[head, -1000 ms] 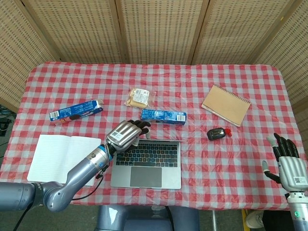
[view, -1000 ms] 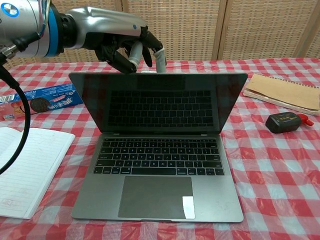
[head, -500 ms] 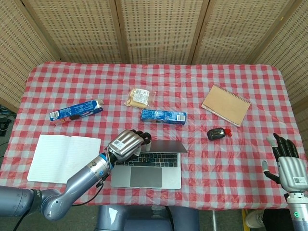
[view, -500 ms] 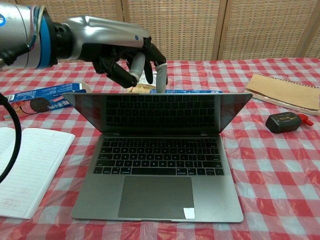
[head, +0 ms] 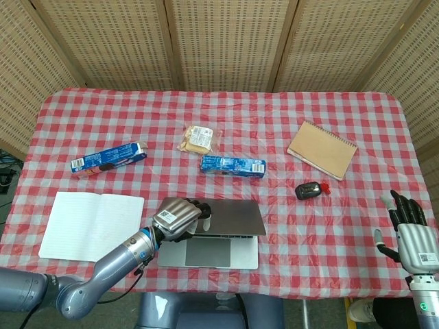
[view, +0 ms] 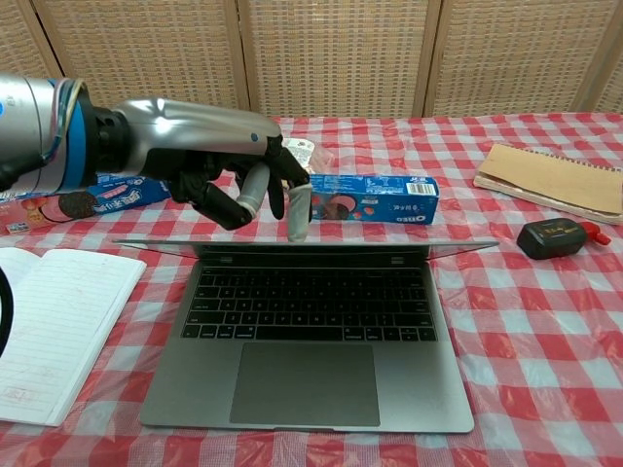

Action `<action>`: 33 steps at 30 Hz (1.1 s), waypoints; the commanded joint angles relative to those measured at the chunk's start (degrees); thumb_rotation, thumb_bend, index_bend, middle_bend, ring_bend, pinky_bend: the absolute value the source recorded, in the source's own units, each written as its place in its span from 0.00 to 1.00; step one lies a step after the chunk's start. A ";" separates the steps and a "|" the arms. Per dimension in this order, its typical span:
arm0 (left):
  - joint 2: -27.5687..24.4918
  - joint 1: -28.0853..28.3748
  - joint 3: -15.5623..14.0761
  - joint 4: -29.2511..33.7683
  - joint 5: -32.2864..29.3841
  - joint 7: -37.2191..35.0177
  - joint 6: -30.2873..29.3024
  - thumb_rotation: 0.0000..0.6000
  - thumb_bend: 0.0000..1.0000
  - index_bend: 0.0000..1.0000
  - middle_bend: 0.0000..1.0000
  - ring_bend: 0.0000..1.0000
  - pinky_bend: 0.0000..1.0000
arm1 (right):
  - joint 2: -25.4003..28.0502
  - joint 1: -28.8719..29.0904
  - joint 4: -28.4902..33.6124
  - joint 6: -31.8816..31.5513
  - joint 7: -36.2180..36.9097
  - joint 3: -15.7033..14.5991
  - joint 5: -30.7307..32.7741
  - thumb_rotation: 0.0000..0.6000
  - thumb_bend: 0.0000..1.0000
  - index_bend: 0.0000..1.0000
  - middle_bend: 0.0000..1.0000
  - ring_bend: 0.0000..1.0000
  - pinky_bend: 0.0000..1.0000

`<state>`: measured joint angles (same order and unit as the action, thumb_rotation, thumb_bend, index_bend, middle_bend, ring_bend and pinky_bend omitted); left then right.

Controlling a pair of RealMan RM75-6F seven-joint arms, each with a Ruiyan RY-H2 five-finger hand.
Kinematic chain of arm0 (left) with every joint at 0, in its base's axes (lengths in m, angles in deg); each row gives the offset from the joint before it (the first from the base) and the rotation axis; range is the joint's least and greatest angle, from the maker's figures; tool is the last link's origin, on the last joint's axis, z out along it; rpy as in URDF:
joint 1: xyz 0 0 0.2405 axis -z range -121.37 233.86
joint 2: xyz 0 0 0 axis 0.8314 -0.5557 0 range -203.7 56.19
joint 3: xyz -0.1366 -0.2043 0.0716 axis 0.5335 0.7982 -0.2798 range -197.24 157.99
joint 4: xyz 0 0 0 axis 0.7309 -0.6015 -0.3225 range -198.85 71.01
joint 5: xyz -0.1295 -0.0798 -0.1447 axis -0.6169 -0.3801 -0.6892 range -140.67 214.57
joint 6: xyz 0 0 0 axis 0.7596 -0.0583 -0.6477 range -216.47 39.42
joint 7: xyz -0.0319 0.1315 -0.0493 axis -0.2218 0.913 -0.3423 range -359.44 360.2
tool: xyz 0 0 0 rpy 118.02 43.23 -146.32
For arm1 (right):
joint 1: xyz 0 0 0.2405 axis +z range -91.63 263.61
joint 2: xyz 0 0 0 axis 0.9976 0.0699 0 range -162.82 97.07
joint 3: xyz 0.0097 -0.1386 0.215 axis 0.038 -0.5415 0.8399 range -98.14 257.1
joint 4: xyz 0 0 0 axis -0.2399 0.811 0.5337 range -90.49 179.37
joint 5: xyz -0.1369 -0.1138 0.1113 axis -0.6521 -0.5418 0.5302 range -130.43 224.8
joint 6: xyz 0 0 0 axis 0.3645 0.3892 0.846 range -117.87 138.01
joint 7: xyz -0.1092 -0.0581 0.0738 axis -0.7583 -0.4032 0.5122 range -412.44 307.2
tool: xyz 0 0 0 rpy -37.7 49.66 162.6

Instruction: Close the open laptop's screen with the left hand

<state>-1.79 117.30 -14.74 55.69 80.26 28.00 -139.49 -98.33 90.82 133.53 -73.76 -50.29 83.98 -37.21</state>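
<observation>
The grey laptop (head: pixel 208 252) lies at the table's front centre, its lid (head: pixel 232 217) tilted about halfway down over the keyboard. In the chest view the lid (view: pixel 389 244) shows almost edge-on above the keyboard (view: pixel 307 304). My left hand (head: pixel 178 217) rests on the lid's left part. Its fingers hang down bent and apart, and one fingertip (view: pixel 296 225) presses on the lid's top edge. The hand (view: pixel 209 156) holds nothing. My right hand (head: pixel 410 236) hovers off the table's front right corner, fingers spread and empty.
A blue cookie box (view: pixel 374 198) lies just behind the laptop, another (head: pixel 108 158) at the left. An open white notebook (head: pixel 91 225) sits left of the laptop. A black device (head: pixel 310 190), a brown notebook (head: pixel 322 149) and a snack packet (head: pixel 197 138) lie farther back.
My left hand has pushed the lid forward and down from upright to about half closed. The hand came lower and nearer with it. The right hand has not moved.
</observation>
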 commanded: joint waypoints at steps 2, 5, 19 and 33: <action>0.56 -0.06 -0.23 -0.02 0.32 -0.42 0.05 1.00 1.00 0.49 0.28 0.29 0.36 | -0.05 0.04 0.00 0.04 -0.04 0.07 0.10 1.00 0.70 0.12 0.00 0.00 0.00; 0.94 -0.20 -0.57 0.25 0.74 -1.02 0.38 1.00 1.00 0.49 0.28 0.29 0.36 | -0.17 0.06 -0.15 0.19 -0.19 0.09 0.28 1.00 0.71 0.12 0.00 0.00 0.00; 5.16 0.12 -4.71 -1.83 0.74 2.09 -0.12 1.00 1.00 0.49 0.28 0.29 0.36 | -0.17 0.05 -0.12 0.36 -0.20 0.20 0.63 1.00 0.72 0.12 0.00 0.00 0.00; 12.15 -0.46 -8.30 -6.91 -0.65 3.44 0.43 1.00 1.00 0.48 0.28 0.29 0.36 | -0.24 0.07 -0.83 0.85 0.55 0.68 1.83 1.00 0.72 0.12 0.00 0.00 0.00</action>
<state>10.04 116.97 -22.90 49.06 79.75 31.54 -139.08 -98.57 90.89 132.71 -72.92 -49.77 84.64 -35.40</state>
